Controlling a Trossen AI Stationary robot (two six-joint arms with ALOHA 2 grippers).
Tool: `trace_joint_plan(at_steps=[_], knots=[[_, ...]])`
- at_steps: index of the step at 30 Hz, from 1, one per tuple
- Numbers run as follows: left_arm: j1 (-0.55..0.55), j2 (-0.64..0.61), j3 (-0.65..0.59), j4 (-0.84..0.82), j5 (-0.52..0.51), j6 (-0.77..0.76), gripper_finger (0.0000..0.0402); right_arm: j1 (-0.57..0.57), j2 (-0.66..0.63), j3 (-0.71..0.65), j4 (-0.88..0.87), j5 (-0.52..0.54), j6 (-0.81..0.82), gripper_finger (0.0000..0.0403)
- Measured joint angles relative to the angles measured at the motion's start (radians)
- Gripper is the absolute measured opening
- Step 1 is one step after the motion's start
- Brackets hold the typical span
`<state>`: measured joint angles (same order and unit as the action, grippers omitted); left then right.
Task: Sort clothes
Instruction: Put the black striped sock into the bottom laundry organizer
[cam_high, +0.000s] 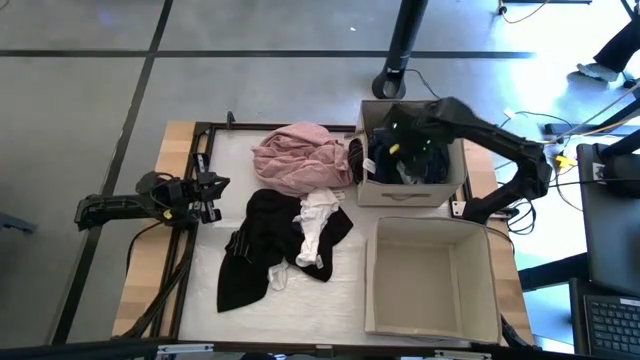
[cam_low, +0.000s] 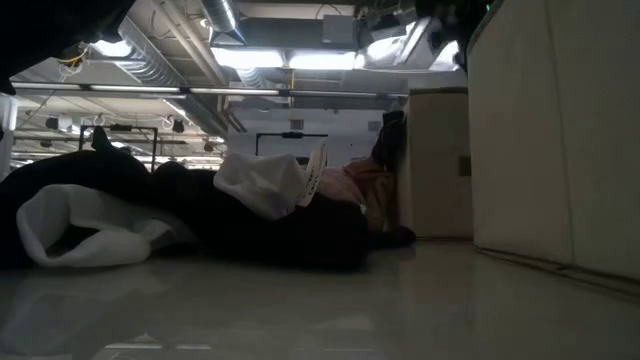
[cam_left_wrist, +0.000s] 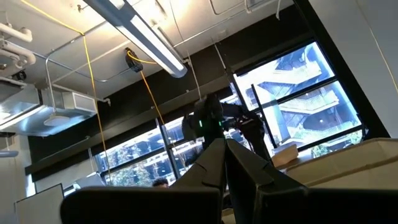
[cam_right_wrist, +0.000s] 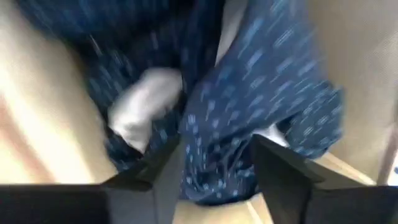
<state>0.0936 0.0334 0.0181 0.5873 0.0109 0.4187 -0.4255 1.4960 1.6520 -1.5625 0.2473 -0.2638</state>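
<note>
The right gripper (cam_right_wrist: 214, 165) is reaching down into the far cardboard box (cam_high: 455, 187), its fingers standing apart over a dark blue patterned garment (cam_right_wrist: 261, 93) lying inside. The right gripper and arm are hiding much of that garment from above. On the bench (cam_high: 180, 140), a pink piece (cam_high: 297, 157), black pieces (cam_high: 262, 235) and white socks (cam_high: 317, 228) are lying heaped left of an empty near box (cam_high: 432, 320). The left gripper (cam_high: 213, 196) is waiting at the left edge, fingers together.
</note>
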Motion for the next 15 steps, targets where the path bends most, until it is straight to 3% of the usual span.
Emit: trace_joint_plan(at_steps=[7,15], knots=[[0.000,0.000,0.000,0.000,0.000,-0.002,0.0005,0.093,-0.001,0.141,0.217,-0.038,-0.046,0.0255],[0.000,0.000,0.000,0.000,0.000,-0.002,0.0005,0.256,0.052,0.107,0.462,-0.040,-0.170,0.0260]])
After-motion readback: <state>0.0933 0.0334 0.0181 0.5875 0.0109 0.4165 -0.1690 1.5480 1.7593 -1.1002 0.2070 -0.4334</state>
